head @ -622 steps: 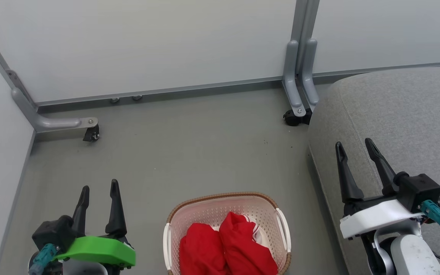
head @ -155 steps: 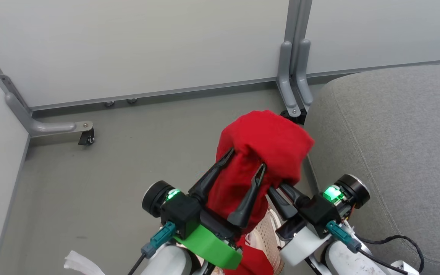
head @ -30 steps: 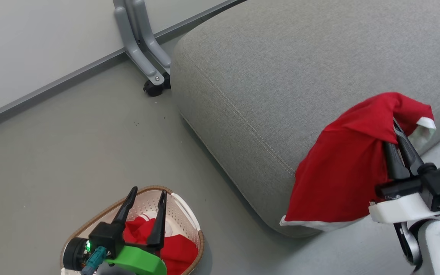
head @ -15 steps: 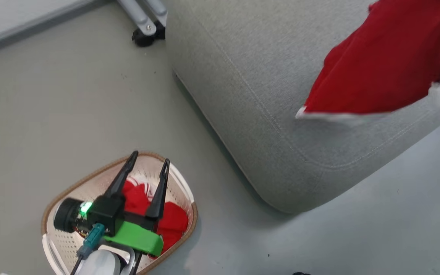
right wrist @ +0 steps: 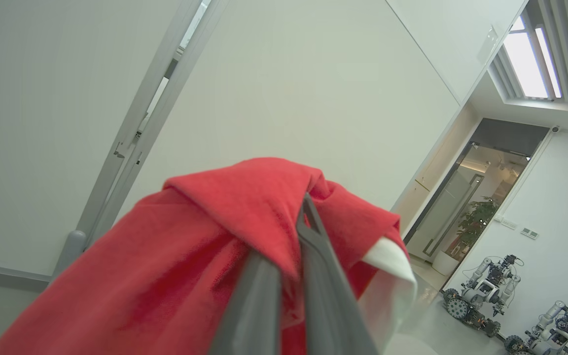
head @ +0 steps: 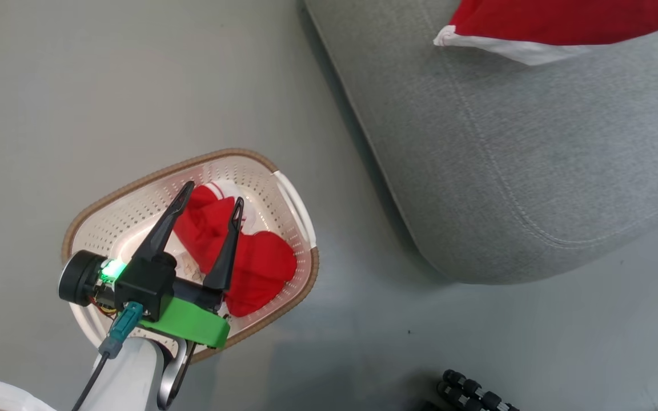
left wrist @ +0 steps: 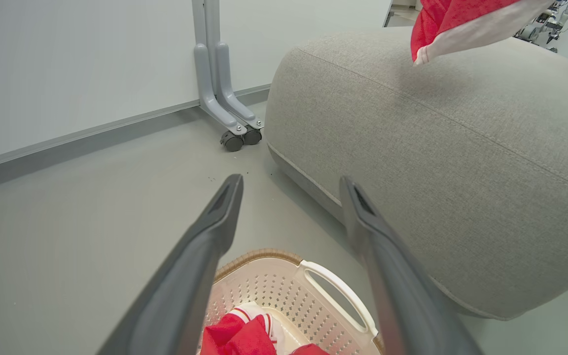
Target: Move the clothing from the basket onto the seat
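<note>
The cream basket [head: 135, 185] stands on the floor to the left of the grey seat [head: 534, 171]. One red piece of clothing [head: 249, 257] with white trim lies in it. Above the basket hangs my left gripper [head: 213, 194], open, holding nothing. Its wrist view looks along the gripper [left wrist: 290, 181] over the basket [left wrist: 264, 254] and the clothing [left wrist: 244, 335] towards the seat [left wrist: 437, 148]. My right gripper [right wrist: 306, 204] is shut on the other red garment [right wrist: 215, 236], which drapes over its fingers. That garment [head: 563, 23] hangs above the seat, its white hem [left wrist: 461, 34] lowest.
A grey partition foot on castors [left wrist: 234, 140] stands by the seat's far corner, below a white wall panel. A dark ribbed object [head: 472, 394] lies on the floor near me. Other robots [right wrist: 481, 296] stand far off in the room beyond.
The head camera has tilted down and turned. My right gripper has carried the red garment higher and further over the seat. My left gripper stays open above the basket.
</note>
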You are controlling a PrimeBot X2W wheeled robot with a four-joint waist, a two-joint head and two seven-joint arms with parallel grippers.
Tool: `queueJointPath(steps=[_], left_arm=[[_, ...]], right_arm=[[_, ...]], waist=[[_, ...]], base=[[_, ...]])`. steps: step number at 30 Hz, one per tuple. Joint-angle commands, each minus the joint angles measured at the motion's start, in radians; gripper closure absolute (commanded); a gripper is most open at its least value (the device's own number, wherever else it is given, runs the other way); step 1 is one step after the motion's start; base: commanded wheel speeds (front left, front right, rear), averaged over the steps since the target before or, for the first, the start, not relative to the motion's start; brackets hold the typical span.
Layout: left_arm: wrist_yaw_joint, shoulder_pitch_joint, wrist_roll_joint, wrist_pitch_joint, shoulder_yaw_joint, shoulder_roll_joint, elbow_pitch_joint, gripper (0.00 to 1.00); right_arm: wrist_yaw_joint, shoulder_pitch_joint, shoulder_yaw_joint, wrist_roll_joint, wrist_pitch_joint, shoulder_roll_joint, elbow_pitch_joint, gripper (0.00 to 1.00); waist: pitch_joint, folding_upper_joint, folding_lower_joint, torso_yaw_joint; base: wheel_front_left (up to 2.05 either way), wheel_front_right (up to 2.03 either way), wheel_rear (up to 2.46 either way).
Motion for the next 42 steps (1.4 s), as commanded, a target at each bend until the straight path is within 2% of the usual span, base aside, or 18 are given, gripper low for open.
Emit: queueJointPath(steps=[1, 6, 15, 20, 22, 23, 24, 25, 32, 42], left_arm=[[-0.003, -0.021, 0.005, 0.000, 0.000, 0.003, 0.001, 0.00], [-0.003, -0.029, 0.006, 0.000, -0.008, -0.004, 0.004, 0.00], [-0.003, -0.028, 0.009, 0.000, -0.010, 0.011, 0.006, 0.00], [-0.003, -0.026, 0.021, 0.000, -0.012, 0.020, 0.007, 0.00], [-0.003, -0.026, 0.023, 0.000, -0.014, 0.018, 0.010, 0.00], [-0.003, -0.026, 0.023, 0.000, -0.015, 0.016, 0.012, 0.00], [-0.003, -0.026, 0.022, 0.000, -0.016, 0.014, 0.014, 0.00], [-0.003, -0.026, 0.021, 0.000, -0.017, 0.012, 0.017, 0.00], [-0.003, -0.003, 0.009, 0.000, -0.016, -0.003, 0.039, 0.00], [-0.003, 0.049, -0.012, 0.000, 0.001, -0.061, 0.063, 0.00]], right_arm=[[-0.002, -0.013, 0.001, -0.008, -0.003, -0.003, 0.020, 1.00], [-0.002, -0.006, -0.020, -0.013, -0.003, 0.000, 0.145, 1.00], [-0.002, 0.036, -0.121, -0.026, -0.003, 0.012, 0.365, 1.00], [-0.002, 0.062, -0.085, -0.037, -0.003, 0.008, 0.456, 1.00], [-0.002, 0.073, -0.066, -0.029, -0.003, 0.017, 0.533, 1.00], [-0.002, 0.064, -0.053, -0.029, -0.003, 0.014, 0.553, 0.86], [-0.002, 0.058, -0.042, -0.021, -0.003, 0.014, 0.571, 0.65], [-0.002, 0.057, -0.031, -0.010, -0.003, 0.015, 0.595, 0.00], [-0.002, 0.080, 0.010, 0.021, -0.003, -0.010, 0.630, 0.00], [-0.002, 0.186, 0.076, 0.052, -0.003, -0.049, 0.504, 0.00]], waist=[[0.054, -0.0001, -0.0002, 0.055], [0.067, -0.0001, -0.0002, 0.070], [0.088, -0.0001, -0.0002, 0.087], [0.093, -0.0001, -0.0002, 0.087], [0.091, -0.0001, -0.0002, 0.085], [0.088, -0.0001, -0.0002, 0.084], [0.085, -0.0001, -0.0002, 0.083], [0.080, -0.0001, -0.0002, 0.082], [0.015, -0.0001, -0.0002, 0.067], [-0.167, -0.0001, -0.0002, 0.036]], base=[[0.00, 0.00, 0.00], [0.00, 0.00, 0.00], [0.00, 0.00, 0.00], [0.00, 0.00, 0.00], [0.00, 0.00, 0.00], [0.00, 0.00, 0.00], [0.00, 0.00, 0.00], [0.00, 0.00, 0.00], [0.00, 0.00, 0.00], [0.00, 0.00, 0.00]])
